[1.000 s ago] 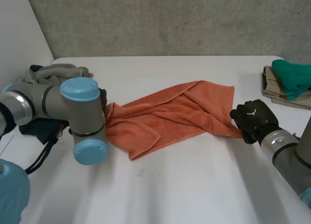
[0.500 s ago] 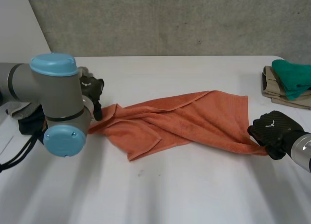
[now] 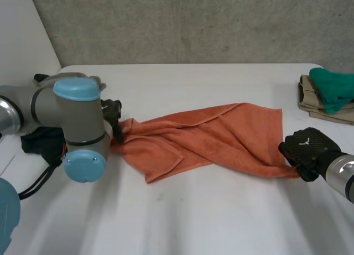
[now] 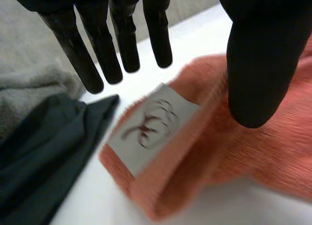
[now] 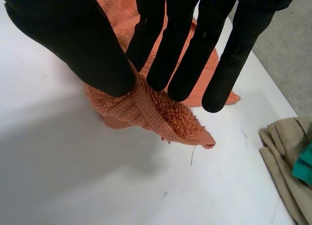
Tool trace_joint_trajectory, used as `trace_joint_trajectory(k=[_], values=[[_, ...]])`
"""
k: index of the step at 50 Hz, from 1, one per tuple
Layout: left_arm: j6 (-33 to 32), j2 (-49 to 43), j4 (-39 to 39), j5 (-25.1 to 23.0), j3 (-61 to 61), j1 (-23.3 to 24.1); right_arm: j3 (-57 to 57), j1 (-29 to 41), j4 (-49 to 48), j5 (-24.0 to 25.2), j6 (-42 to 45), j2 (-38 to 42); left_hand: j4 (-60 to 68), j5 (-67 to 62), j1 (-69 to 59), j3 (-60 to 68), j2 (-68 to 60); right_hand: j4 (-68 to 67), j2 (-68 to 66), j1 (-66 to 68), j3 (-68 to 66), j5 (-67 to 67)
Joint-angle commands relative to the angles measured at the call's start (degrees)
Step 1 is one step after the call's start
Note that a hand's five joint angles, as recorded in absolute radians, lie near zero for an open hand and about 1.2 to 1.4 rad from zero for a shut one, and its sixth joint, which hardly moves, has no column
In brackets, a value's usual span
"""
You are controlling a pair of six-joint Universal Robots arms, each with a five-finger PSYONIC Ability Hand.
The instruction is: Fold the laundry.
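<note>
Your right hand (image 3: 306, 151) has pulled its towel (image 3: 210, 136) corner out rightwards, stretching the bunched cloth long; your left arm (image 3: 72, 114) has swung aside, uncovering the left hand (image 3: 114, 115) at the other end.

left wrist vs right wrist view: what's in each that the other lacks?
Left wrist: the left hand, fingers straight, a white label between fingers and thumb, a dark garment and grey cloth beside it. Right wrist: the right hand pinching a corner of the orange towel, beige folded cloth nearby. Both: that towel and the white table.
</note>
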State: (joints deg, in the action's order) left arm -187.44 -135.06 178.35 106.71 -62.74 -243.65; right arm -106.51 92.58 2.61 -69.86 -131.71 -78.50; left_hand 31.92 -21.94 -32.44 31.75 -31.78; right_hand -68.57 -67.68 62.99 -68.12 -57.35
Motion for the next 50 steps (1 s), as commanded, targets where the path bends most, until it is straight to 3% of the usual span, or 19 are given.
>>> trace_joint_trajectory(k=[1,7,10,11,17,24,25,27,28,33,40,50], values=[[-4.16,-0.29,3.93,-0.45,0.6,-1.83,-0.19,-0.03,0.02,-0.01,0.05,0.89,8.74,-8.72,-8.22,8.91,-8.88,-11.43,-12.32,17.01,-11.88,-12.65],[-5.22,-0.72,4.29,-0.8,1.13,-2.09,-0.19,0.05,-0.85,-0.01,0.05,1.77,15.29,-15.26,-14.77,15.45,-15.43,-11.43,-12.32,17.01,-11.88,-12.65],[-5.3,-2.83,3.85,-2.03,2.97,-2.45,-0.19,0.23,-2.08,-0.27,-0.04,2.3,35.41,-35.39,-34.89,35.58,-35.55,-11.43,-12.32,17.01,-11.88,-12.65],[-5.39,-3.79,3.76,-2.64,3.93,-2.88,-0.19,0.23,-2.08,-0.36,0.05,2.3,47.96,-47.93,-47.44,48.12,-48.09,-11.43,-12.32,17.01,-11.88,-12.65],[-5.57,-3.8,3.93,-3.44,6.49,-3.68,-0.63,0.32,1.24,-0.27,1.63,2.3,48.08,-48.06,-47.56,48.25,-48.22,-11.43,-12.32,17.01,-11.88,-12.65],[-5.31,4.44,5.25,-3.79,7.81,-2.97,-0.28,-0.73,24.44,0.25,19.54,-1.38,48.08,-48.06,-47.56,48.25,-48.22,-11.43,-12.32,17.01,-11.88,-12.65],[-5.3,5.68,5.69,-4.05,7.81,-2.97,0.76,-0.39,24.98,0.69,20.61,-2.44,48.08,-48.06,-47.56,48.25,-48.22,24.81,23.93,-19.23,24.37,23.59],[-5.04,8.49,7.52,-5.19,7.55,-2.8,2.52,-0.21,23.15,0.69,19.13,-2.97,48.08,-48.06,-47.56,48.25,-48.22,57.0,56.11,-51.42,56.55,55.78],[-5.04,9.11,8.15,-5.8,7.46,-2.54,3.49,-0.04,21.75,0.61,17.73,-3.15,48.08,-48.06,-47.56,48.25,-48.22,58.57,57.68,-52.99,58.12,57.35],[-5.04,11.92,11.05,-9.67,7.11,0.89,10.86,0.41,12.18,1.39,1.6,-3.33,48.08,-48.06,-47.56,48.25,-48.22,58.57,57.68,-52.99,58.12,57.35],[-4.43,17.9,12.37,-11.52,6.41,3.44,17.46,1.19,5.48,1.31,-12.86,-0.17,48.08,-48.06,-47.56,48.25,-48.22,58.57,57.68,-52.99,58.12,57.35],[-0.21,27.73,12.46,-14.16,4.65,6.43,39.7,9.55,3.89,-2.47,-19.28,25.66,48.08,-48.06,-47.56,48.25,-48.22,58.57,57.68,-52.99,58.12,57.35]])
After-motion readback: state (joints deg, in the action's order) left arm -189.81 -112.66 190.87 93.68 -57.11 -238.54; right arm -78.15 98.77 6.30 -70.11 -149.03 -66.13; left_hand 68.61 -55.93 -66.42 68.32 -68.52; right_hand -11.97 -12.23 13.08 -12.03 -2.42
